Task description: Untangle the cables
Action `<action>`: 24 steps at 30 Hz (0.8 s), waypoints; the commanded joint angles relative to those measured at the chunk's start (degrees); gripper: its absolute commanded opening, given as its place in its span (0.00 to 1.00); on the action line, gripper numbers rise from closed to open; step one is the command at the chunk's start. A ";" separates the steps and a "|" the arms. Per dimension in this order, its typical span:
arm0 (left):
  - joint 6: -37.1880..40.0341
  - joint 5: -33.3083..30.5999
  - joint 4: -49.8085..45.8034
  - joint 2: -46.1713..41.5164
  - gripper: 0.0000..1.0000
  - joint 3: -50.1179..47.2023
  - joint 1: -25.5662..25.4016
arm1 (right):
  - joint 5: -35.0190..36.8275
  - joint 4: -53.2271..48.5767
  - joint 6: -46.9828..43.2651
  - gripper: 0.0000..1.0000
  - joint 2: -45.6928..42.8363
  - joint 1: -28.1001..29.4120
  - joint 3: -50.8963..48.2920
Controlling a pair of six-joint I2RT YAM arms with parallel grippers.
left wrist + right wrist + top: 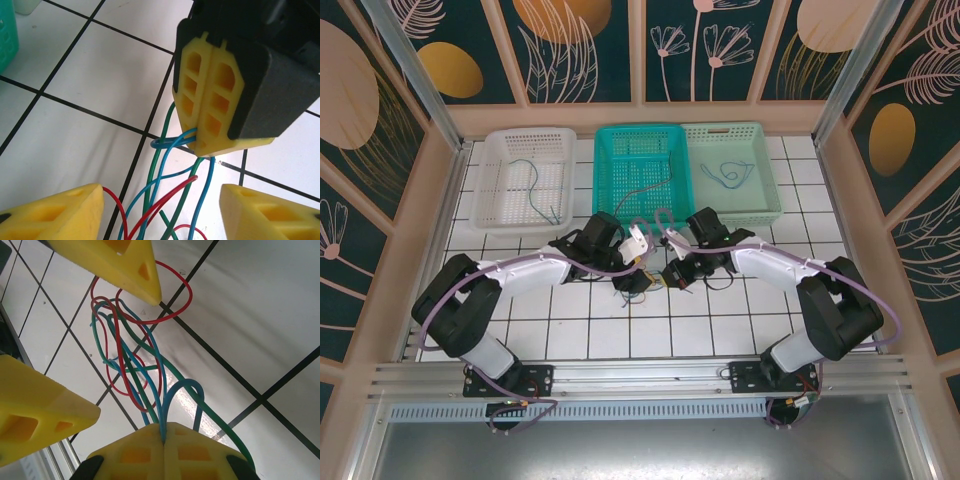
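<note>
A tangle of red, blue and green cables [165, 200] hangs over the white tiled table between my two grippers. My right gripper [164, 432] is shut on a looped blue cable [186, 390], with its yellow pads [212, 95] pressed together. My left gripper [161, 200] stands open just beside it. Its yellow fingers [55, 215] sit on either side of the hanging strands, and a red cable [117, 207] touches the left finger. From above, both grippers [655, 276] meet at the table's middle, over the tangle [623, 292].
Three baskets line the back: white [492, 205] holding a thin blue-green wire [535, 190], teal [610, 200] with a red wire [642, 190], and light green [768, 205] with a blue wire [728, 175]. Thick lilac arm cables [535, 262] arch over both arms.
</note>
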 commanded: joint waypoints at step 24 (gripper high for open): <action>-6.36 -12.51 5.21 -1.78 0.06 -1.92 -1.28 | 1.42 -1.39 1.25 0.00 -1.87 -1.79 -0.44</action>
